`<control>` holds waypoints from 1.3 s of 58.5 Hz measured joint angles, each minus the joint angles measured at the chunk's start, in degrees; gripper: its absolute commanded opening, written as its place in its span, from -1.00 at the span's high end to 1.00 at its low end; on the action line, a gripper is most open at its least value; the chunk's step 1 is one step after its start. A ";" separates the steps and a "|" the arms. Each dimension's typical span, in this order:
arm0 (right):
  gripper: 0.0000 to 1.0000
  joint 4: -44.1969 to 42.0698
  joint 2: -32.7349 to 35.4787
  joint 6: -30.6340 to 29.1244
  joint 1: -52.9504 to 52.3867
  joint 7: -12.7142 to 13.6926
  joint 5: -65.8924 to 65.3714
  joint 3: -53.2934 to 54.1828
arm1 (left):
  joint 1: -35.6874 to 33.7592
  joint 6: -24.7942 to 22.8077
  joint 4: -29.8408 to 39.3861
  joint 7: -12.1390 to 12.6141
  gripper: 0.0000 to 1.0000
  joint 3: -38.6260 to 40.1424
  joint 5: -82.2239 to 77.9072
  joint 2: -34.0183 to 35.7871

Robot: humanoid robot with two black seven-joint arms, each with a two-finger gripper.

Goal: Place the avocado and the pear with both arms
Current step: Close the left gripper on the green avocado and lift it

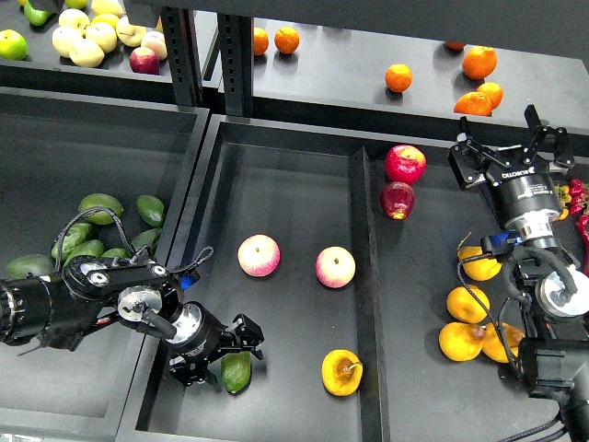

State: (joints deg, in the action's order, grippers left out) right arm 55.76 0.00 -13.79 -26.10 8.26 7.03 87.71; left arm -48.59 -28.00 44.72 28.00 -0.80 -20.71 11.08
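The left claw (232,354) is open just above the avocado (236,371), the pear (341,372) lying well to its right, while the right claw (509,147) hangs released.

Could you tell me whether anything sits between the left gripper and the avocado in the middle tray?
Nothing visible does. The left gripper is right at the avocado, low in the middle tray. The pear and two apples lie off to the side.
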 measured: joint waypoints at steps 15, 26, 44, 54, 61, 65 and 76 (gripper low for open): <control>-0.99 0.47 0.00 0.00 0.00 0.00 0.00 0.00 | 0.32 0.00 -1.43 0.00 -0.80 -0.26 -0.03 -1.69; -0.98 0.75 0.00 -0.27 0.09 0.00 0.00 0.00 | 0.45 0.00 -2.48 0.00 -0.62 -0.34 -1.06 -2.51; -0.99 0.75 0.00 -2.56 0.34 0.08 0.00 0.00 | 1.63 0.00 -3.60 0.00 -0.28 0.52 -3.55 -2.72; -0.98 0.75 0.00 -3.26 0.35 0.12 0.00 0.00 | 2.34 0.00 -4.89 0.00 -0.22 1.94 -5.66 -3.13; -0.98 0.69 0.00 -4.21 0.36 0.17 -0.06 0.00 | 2.59 0.00 -5.57 0.00 -0.19 2.86 -6.44 -3.24; -0.98 0.66 0.00 -4.55 0.41 0.17 -0.08 0.00 | 2.68 0.00 -5.83 0.00 -0.18 3.14 -6.66 -3.42; -0.98 0.66 0.00 -4.80 0.42 0.18 -0.09 0.00 | 2.71 0.00 -5.93 0.00 -0.13 3.94 -6.79 -3.99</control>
State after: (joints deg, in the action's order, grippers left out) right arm 56.42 0.00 -18.59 -25.68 8.44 6.94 87.71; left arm -45.88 -28.00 38.79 28.00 3.14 -27.51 7.09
